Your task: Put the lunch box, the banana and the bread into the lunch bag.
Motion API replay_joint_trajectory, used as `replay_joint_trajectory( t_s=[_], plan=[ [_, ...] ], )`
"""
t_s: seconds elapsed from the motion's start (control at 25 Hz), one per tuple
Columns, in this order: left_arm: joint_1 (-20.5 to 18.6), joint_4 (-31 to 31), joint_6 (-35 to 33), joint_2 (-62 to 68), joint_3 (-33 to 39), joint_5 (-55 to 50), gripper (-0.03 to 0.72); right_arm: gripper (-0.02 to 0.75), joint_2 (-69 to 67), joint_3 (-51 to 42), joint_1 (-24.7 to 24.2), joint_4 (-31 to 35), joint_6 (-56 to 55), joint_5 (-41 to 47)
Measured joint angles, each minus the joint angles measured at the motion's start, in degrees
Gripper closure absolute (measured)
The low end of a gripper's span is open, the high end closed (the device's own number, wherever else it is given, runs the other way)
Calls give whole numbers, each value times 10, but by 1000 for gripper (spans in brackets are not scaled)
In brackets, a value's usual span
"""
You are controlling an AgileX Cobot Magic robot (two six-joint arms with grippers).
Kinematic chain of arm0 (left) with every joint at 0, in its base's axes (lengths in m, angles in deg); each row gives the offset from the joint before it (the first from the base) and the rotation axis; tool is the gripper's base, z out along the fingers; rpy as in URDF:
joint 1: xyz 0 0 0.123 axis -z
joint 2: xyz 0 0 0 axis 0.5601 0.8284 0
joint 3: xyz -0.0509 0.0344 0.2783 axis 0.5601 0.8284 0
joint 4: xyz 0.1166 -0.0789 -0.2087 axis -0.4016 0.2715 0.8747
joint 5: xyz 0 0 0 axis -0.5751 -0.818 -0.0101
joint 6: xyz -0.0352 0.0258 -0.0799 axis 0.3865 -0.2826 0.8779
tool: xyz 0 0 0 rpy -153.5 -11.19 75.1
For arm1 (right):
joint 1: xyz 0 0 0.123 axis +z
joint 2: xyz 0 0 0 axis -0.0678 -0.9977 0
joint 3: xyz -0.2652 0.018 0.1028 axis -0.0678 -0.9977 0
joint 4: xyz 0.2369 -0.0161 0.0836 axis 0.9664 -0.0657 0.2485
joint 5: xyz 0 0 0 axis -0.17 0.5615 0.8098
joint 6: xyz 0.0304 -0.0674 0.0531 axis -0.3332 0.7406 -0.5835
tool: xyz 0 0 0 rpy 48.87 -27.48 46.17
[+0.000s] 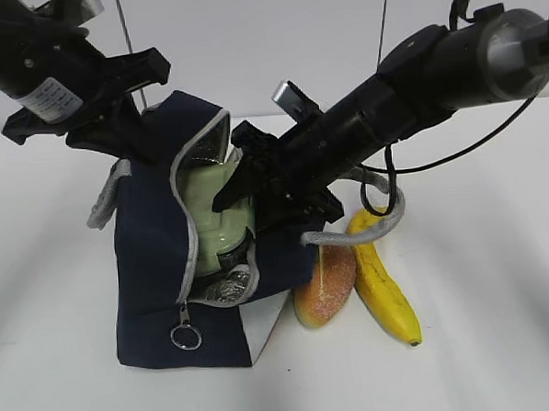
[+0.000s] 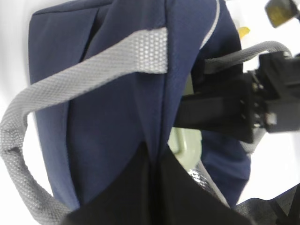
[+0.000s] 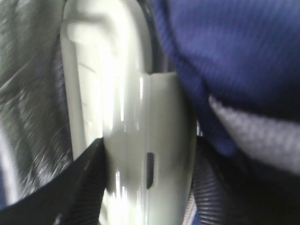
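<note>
now the right tool (image 1: 242,203) is clamped on the pale green plastic lunch box (image 1: 211,218) inside the big navy cloth lunch bag (image 1: 149,267). the left tool (image 1: 128,130) pinches the bag's edge together. push the box deep, then let go gently.

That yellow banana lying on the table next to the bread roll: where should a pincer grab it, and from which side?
Probably around its middle, coming straight down from above. The banana lies flat on the table, its thick midsection exposed. The bread sits close against its left side, so closing across the width just below the roll's end, or nudging it clear first, seems safer.
</note>
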Motion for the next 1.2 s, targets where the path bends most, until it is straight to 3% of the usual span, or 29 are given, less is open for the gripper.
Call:
replay_joint_trajectory(
  t_s=[0.68, 0.96, 1.2],
  plan=[
    [0, -1, 0, 0, 0, 0, 691, 342, -68, 28, 0, 15, -2, -21],
    [0, -1, -2, 0, 0, -3, 691, 190, -68, 29, 0, 21, 4, -7],
    [0, -1, -2, 0, 0, -6, 691, 169, -57, 29, -7, 25, 30, 38]
  ],
)
